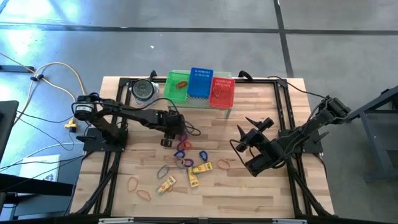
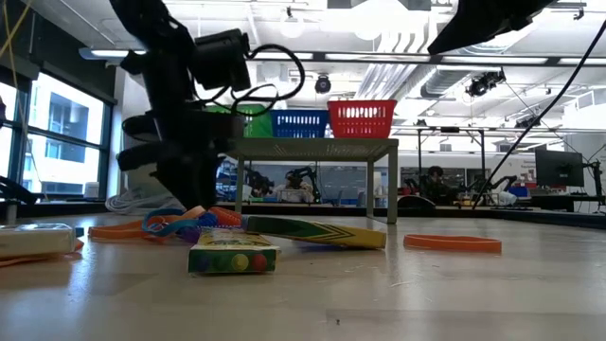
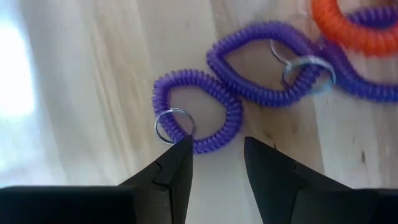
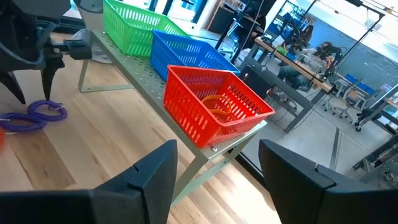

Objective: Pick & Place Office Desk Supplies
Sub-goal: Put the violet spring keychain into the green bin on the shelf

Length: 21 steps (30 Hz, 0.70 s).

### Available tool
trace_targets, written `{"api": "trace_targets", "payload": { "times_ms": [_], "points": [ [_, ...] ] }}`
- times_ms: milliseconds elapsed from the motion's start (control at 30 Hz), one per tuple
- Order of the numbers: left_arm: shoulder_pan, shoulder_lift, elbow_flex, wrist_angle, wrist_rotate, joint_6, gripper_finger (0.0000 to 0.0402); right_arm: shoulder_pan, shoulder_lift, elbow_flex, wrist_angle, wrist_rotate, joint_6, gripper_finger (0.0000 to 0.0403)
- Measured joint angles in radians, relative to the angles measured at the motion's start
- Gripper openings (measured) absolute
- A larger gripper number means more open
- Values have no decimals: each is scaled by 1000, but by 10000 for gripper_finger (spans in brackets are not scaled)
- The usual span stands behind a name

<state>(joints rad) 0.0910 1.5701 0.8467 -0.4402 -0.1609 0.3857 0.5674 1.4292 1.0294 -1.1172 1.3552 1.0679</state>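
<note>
A purple coil loop [image 3: 199,112] with a small metal key ring [image 3: 174,126] lies on the wooden table among more purple coils [image 3: 267,68] and an orange one [image 3: 348,28]. My left gripper [image 3: 216,146] hangs open just above it, pointing steeply down, one fingertip close beside the ring; in the high view it is at the table's middle [image 1: 166,142]. Yellow boxes [image 1: 202,168], a blue loop [image 1: 203,155] and orange bands [image 1: 133,183] lie nearer the front edge. My right gripper [image 1: 254,123] waits open at the right, raised, facing the baskets.
Green [image 1: 178,87], blue [image 1: 200,83] and red [image 1: 222,91] mesh baskets stand on a small raised shelf [image 4: 205,146] at the far edge. Orange bands lie in the green and red ones. A round grey tin [image 1: 144,90] sits left of them.
</note>
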Motion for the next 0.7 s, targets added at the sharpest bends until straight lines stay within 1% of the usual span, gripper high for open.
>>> {"api": "trace_targets", "payload": {
  "times_ms": [67, 200, 333, 500, 700],
  "points": [
    [0, -1, 0, 14, 0, 49, 136, 0, 0, 0, 0, 1, -1, 215],
    [0, -1, 0, 33, 1, 82, 136, 0, 0, 0, 0, 7, -1, 215],
    [7, 20, 0, 29, 2, 146, 136, 0, 0, 0, 0, 7, -1, 215],
    [18, 64, 5, 37, 7, 150, 136, 0, 0, 0, 0, 7, -1, 215],
    [25, 114, 6, 37, 36, 149, 136, 0, 0, 0, 1, 7, -15, 215]
  ]
}}
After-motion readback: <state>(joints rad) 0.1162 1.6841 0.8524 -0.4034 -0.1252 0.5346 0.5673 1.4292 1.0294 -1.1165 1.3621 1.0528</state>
